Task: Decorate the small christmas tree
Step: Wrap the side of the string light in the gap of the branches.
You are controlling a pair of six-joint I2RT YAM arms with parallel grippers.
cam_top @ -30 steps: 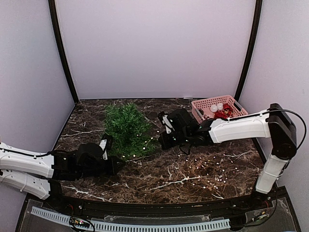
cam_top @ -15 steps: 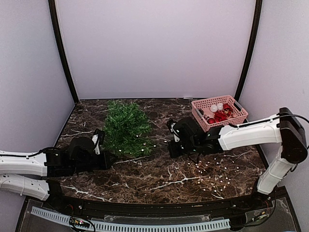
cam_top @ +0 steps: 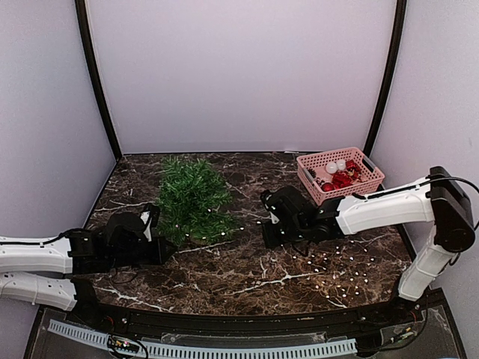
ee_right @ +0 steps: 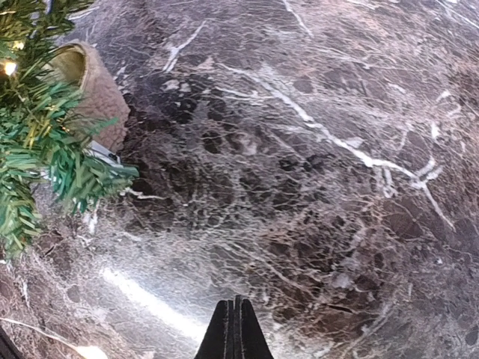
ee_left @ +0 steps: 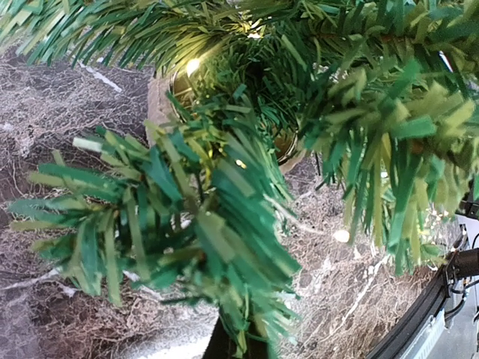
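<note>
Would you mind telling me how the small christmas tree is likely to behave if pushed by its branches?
The small christmas tree probably tips easily: it spreads far wider than its wrapped base. Its needle branches look bendy, likely giving before the tree slides.

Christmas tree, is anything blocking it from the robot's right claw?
No, nothing visible blocks it. Between the shut right gripper and the small christmas tree lies only marble table with a string of small lights. The pink basket sits off to the side.
</note>
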